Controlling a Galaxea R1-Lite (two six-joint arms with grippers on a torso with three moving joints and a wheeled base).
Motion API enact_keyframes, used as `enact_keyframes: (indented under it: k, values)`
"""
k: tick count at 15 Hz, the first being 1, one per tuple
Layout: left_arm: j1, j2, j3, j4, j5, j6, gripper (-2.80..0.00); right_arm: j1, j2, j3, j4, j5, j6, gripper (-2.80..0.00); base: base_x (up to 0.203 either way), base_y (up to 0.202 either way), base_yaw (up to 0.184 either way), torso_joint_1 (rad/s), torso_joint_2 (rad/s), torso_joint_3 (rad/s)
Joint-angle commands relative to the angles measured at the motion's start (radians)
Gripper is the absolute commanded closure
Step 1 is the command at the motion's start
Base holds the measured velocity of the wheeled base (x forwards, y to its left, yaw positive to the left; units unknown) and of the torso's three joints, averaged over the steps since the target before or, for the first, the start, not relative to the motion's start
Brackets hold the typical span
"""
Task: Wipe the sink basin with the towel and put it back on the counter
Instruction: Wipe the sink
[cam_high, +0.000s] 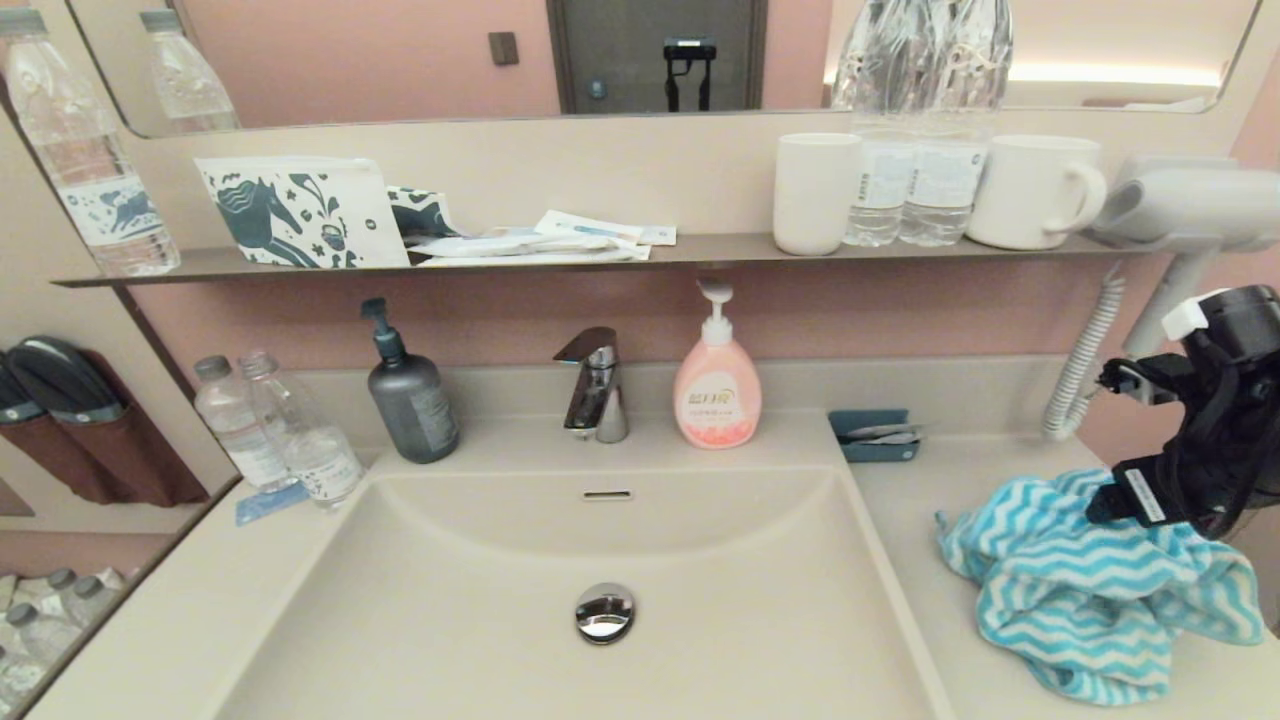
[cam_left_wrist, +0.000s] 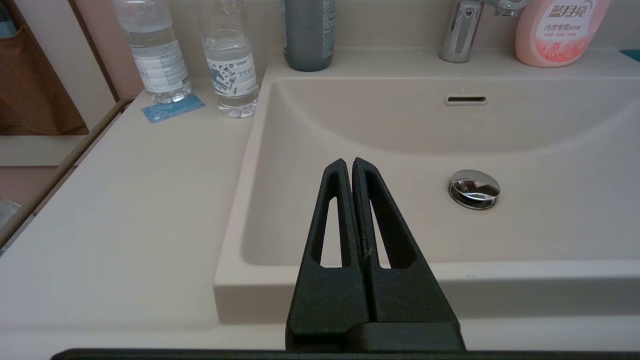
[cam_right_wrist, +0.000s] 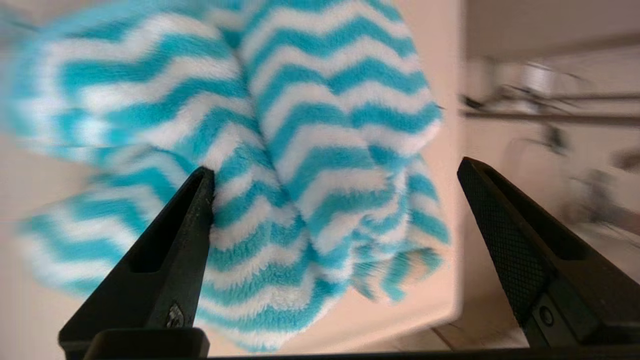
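The towel (cam_high: 1080, 600), turquoise and white zigzag, lies bunched on the counter (cam_high: 930, 480) to the right of the sink basin (cam_high: 480, 610). My right gripper (cam_right_wrist: 334, 167) hangs just above it, open, its fingers spread wide over the towel's (cam_right_wrist: 310, 125) folds; one fingertip (cam_right_wrist: 202, 190) is at the pile and the other stands apart from it. In the head view only the right arm (cam_high: 1200, 440) shows, over the towel's far edge. My left gripper (cam_left_wrist: 348, 162) is shut on nothing, over the front rim of the basin (cam_left_wrist: 525, 220). The chrome drain plug (cam_high: 605, 612) sits mid-basin.
Along the back stand a faucet (cam_high: 595, 385), a grey pump bottle (cam_high: 412, 395), a pink soap bottle (cam_high: 716, 385) and a small blue tray (cam_high: 875, 437). Two water bottles (cam_high: 280, 430) are at the left. A hair dryer (cam_high: 1180, 215) with its coiled cord hangs at the right.
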Motion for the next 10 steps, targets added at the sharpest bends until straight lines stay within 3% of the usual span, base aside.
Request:
enact_keyframes:
  k: [1,10]
  values:
    - [0.000,0.001,0.000,0.000,0.000,0.000,0.00,-0.019,-0.029,-0.003,0.003,0.084,0.019,-2.80,0.000,0.000,0.000,0.000,0.00,0.000]
    - [0.000,0.001,0.000,0.000,0.000,0.001,0.00,-0.227,-0.043,-0.006,0.144,0.514,0.057,-2.80,0.000,0.000,0.000,0.000,0.00,0.000]
